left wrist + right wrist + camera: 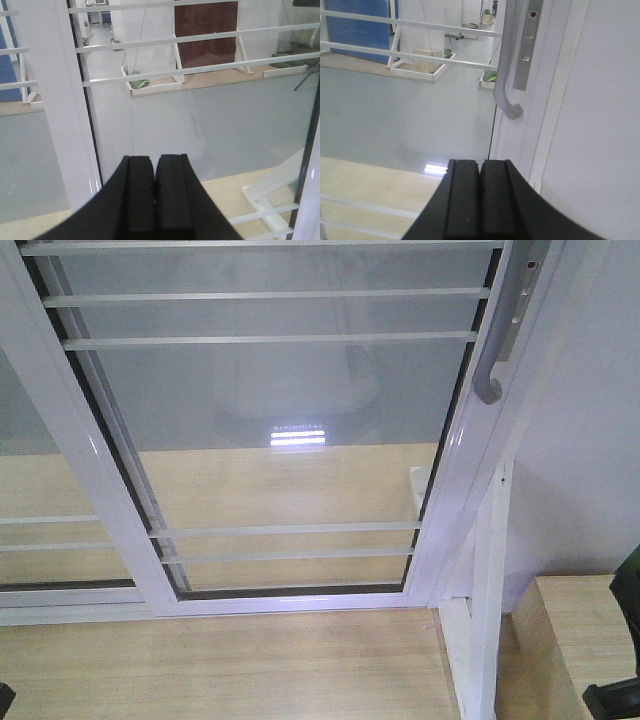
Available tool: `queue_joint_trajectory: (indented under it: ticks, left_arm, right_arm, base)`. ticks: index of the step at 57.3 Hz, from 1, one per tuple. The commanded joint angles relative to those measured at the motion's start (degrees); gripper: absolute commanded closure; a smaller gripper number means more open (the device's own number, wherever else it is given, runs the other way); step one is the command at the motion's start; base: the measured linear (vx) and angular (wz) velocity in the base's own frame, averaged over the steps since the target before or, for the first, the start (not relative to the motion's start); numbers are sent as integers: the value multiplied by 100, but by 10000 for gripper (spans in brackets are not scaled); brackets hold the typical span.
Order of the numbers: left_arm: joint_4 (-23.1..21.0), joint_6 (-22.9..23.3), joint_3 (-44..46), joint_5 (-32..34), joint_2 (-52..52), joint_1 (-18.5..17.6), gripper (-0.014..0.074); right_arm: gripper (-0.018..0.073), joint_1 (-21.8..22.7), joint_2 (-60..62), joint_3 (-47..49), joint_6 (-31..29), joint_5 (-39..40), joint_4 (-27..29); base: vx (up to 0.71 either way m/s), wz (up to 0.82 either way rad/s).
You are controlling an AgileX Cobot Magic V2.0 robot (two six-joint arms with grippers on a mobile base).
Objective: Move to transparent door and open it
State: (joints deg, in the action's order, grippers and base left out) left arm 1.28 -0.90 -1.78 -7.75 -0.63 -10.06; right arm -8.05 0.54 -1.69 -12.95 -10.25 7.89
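The transparent door [290,430] fills the front view: a glass panel in a glossy white frame with thin white bars. Its curved silver-grey pull handle [500,330] hangs on the right stile. In the right wrist view the handle [506,65] is up and slightly right of my right gripper [480,162], which is shut with nothing in it, a short way from the door. My left gripper [154,159] is shut and empty too, pointing at the door's glass [200,115] near the left white stile [60,100].
A second barred glass panel [40,490] without a handle overlaps on the left. A white wall [590,440] and a white post [487,620] stand to the right, with a wooden box [575,640] at the lower right. Wood flooring [220,660] lies in front.
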Motion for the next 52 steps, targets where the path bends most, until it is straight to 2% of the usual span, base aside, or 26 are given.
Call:
queue_joint_trajectory:
  ticks: [1, 7, 17, 21, 26, 28, 37, 44, 52]
  left_arm:
    - [-10, 17, -46, 518, -77, -35, 603]
    - [-16, 25, -46, 937, -77, -35, 603]
    - [-16, 30, -17, 2271, -77, -35, 603]
    - [-128, 35, 113, 2406, -50, -35, 603]
    - [-495, -34, 433, 2169, 283, -35, 603]
    - [-509, -88, 590, 2140, 476, -35, 603]
    - [-509, -432, 1560, 2386, 2205, -35, 603]
    - [-509, -432, 2604, 2595, 3955, -35, 603]
    - [-509, -432, 3592, 2845, 5359, -35, 603]
  right_arm:
    - [566, 19, 6, -21, -137, 878, -143]
    - [566, 19, 6, -21, -95, 1600, -126]
    - [566, 19, 6, 0, -50, 2823, -109]
    - [566, 19, -24, 135, 76, 2644, -109]
    - [566, 19, -244, 499, 44, 2095, -128]
    - [566, 19, -414, 688, 30, 1896, -128]
    - [566, 19, -1747, 1626, 30, 1660, -128]
    - [566, 19, -3200, 2350, 30, 1708, -128]
    - [566, 19, -4521, 2961, 30, 2006, -132]
  base:
    - [0, 0]
    - [0, 0]
    - [0, 0]
    - [0, 0]
    - [0, 0]
    - [0, -1]
    - [0, 0]
    - [0, 0]
    - [0, 0]
